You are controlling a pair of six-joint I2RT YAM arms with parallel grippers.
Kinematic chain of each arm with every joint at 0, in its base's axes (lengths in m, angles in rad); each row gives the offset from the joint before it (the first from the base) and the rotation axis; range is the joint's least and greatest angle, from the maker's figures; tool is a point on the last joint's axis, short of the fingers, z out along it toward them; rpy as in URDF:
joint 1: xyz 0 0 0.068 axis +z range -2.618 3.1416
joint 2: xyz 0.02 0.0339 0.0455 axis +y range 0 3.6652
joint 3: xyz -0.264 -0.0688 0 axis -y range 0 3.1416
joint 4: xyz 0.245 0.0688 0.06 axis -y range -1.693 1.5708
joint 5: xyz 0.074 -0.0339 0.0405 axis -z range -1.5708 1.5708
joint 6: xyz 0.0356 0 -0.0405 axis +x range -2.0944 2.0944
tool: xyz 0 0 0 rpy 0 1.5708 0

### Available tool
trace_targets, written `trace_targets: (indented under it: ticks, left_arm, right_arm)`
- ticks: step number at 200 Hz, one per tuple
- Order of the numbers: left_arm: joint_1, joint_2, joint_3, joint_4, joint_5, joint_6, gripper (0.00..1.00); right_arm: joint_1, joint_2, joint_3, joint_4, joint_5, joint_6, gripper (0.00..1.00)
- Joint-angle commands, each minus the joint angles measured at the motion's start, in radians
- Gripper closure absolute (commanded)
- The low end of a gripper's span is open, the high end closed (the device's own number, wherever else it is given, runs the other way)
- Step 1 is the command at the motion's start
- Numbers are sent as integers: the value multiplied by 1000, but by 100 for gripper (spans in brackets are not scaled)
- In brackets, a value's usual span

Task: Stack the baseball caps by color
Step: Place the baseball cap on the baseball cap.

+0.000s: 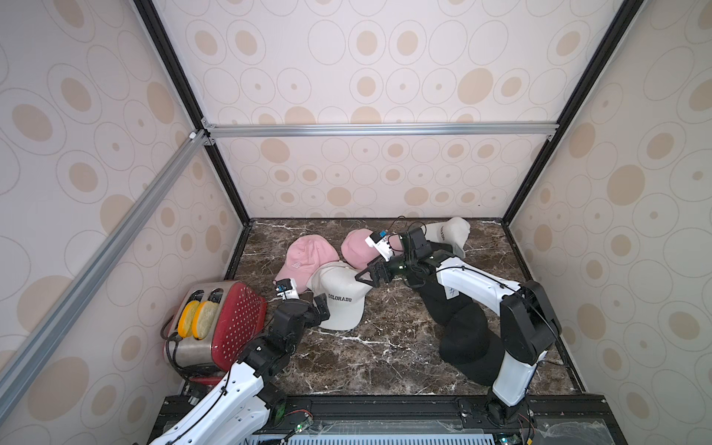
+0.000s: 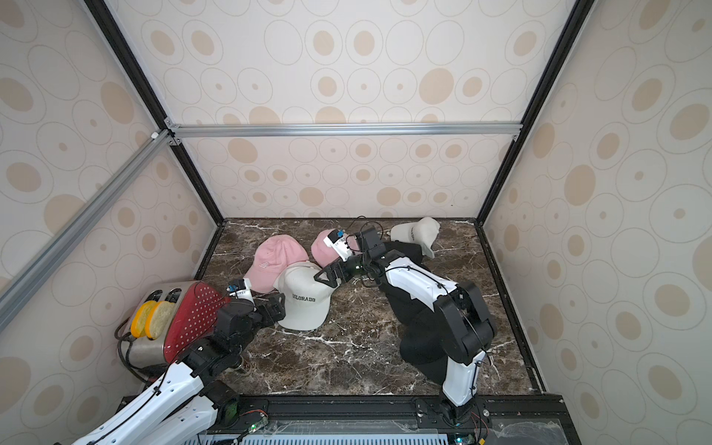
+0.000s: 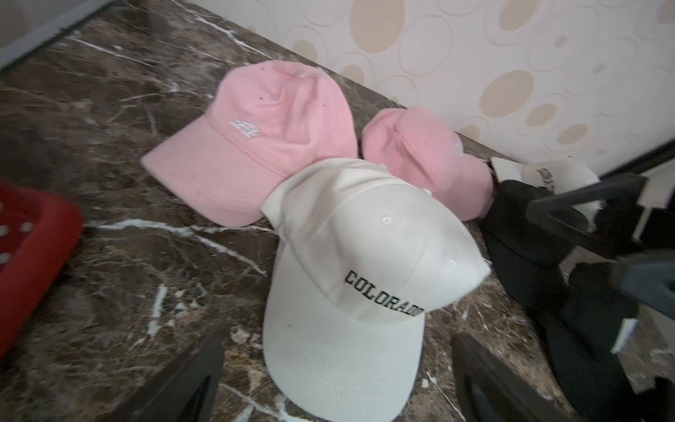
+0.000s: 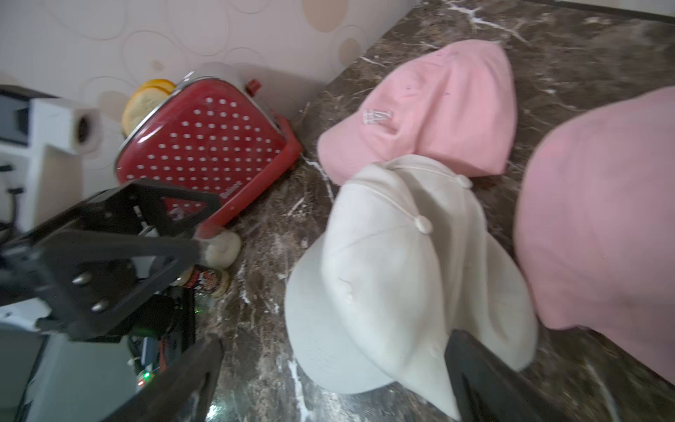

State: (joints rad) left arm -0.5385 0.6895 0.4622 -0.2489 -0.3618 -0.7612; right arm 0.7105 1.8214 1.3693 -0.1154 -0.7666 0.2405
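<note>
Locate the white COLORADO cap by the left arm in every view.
In a top view: white cap, left of centre.
In a top view: white cap, same place.
Left wrist: white cap, centre, lettering readable.
Right wrist: white cap, centre, lettering hidden.
Shared landmark: pink logo cap, touching it in all four.

Item: left arm [image 1: 231,389], right arm [image 1: 476,283]. White shells, black joints, thin black cables [image 1: 497,283] clipped along them.
Right shell carries a pen mark [image 1: 452,291].
Left hand [image 1: 321,304], right hand [image 1: 364,275]: black, with triangular open-frame fingers [image 4: 109,241] and silver screws [image 4: 81,279].
White wrist cameras [image 1: 379,242], blue-capped.
Small green light [image 1: 400,266] at the right wrist.
</note>
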Motion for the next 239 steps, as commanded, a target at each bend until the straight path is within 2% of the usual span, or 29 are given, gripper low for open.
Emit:
trace_targets:
  ticks: [1,63,99,137,179,208,239]
  left_arm:
    - [3,-20,15,-98,-178,-42,1]
    - [3,3,5,-77,-135,-37,1]
    - [4,12,-1,-65,-97,-27,1]
    - [4,0,-14,-55,-91,-13,1]
    - [4,12,-22,-30,-68,-4,1]
    - [4,24,-14,-31,-58,-2,1]
    - [3,27,-7,-25,-55,6,1]
  right_arm:
    - [50,53,21,-16,-156,-37,1]
    - [75,232,189,-77,-162,-68,1]
    - [72,347,308,-140,-48,-103,1]
    - [69,423,325,-154,-66,-75,3]
    - [69,413,326,-171,-53,-87,3]
    - [69,352,325,-158,-56,-71,3]
    - [53,230,244,-97,97,-30,0]
